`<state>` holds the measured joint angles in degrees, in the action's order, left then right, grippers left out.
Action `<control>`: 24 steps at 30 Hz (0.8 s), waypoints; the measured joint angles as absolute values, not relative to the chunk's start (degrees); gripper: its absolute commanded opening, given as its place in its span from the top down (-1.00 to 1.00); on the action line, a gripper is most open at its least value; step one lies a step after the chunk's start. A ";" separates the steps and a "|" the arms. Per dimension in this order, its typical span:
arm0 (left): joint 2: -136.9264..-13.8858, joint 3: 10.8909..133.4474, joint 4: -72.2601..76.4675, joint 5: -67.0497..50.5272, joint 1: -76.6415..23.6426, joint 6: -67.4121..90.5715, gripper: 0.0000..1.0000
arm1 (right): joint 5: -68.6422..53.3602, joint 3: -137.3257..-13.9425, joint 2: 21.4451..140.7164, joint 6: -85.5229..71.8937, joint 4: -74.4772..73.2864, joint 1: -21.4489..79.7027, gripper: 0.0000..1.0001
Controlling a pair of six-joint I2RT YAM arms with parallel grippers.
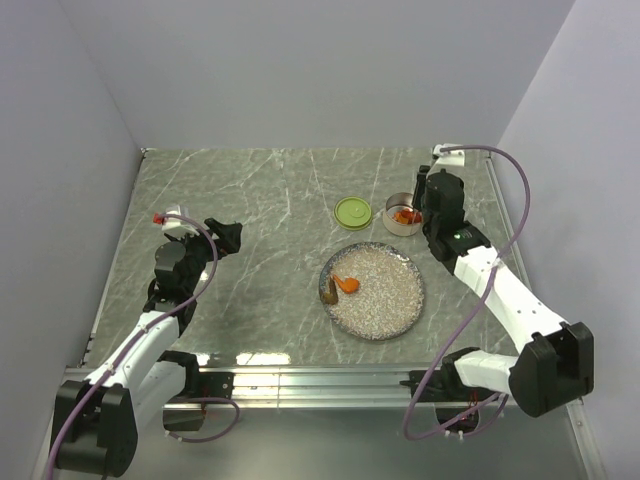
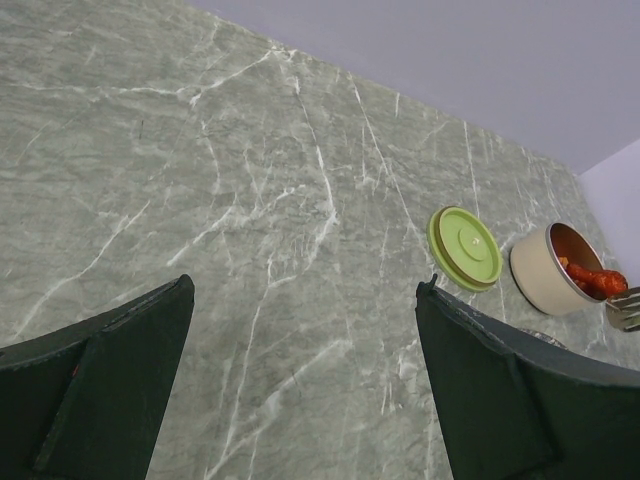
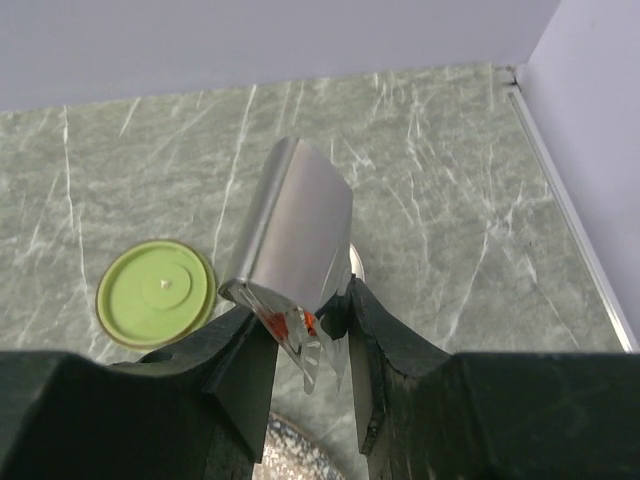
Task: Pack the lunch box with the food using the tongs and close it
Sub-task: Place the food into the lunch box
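The lunch box (image 1: 402,215), a small round steel tin, stands open behind the plate with red-orange food (image 1: 404,216) in it; the left wrist view shows the tin (image 2: 548,270) and that food (image 2: 594,281) too. Its lime-green lid (image 1: 353,212) lies flat on the table to its left. My right gripper (image 1: 428,210) hangs at the tin's right edge, shut on the shiny steel tongs (image 3: 296,222), and a red-orange bit (image 3: 288,322) shows between the tong tips. An orange piece (image 1: 345,284) and a dark brown piece (image 1: 328,295) lie on the plate. My left gripper (image 1: 228,238) stands open and empty far to the left.
The speckled grey plate (image 1: 385,300) lies in front of the tin and lid, right of centre. Walls close the table at the left, back and right. A metal rail (image 3: 565,215) runs along the right edge near the right arm.
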<state>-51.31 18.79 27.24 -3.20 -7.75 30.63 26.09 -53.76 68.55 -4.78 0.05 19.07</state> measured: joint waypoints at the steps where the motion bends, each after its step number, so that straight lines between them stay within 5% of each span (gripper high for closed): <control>1: -51.37 18.79 27.31 -3.18 -7.75 30.63 -0.99 | 26.09 -54.43 69.10 -4.47 0.36 19.00 0.24; 24: -52.14 18.79 28.27 -3.20 -7.77 30.63 -0.99 | 27.77 -58.81 68.42 -1.34 3.01 18.63 0.24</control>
<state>-52.14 18.79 28.27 -3.20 -7.77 30.63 27.77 -58.81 68.42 -1.34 3.01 18.63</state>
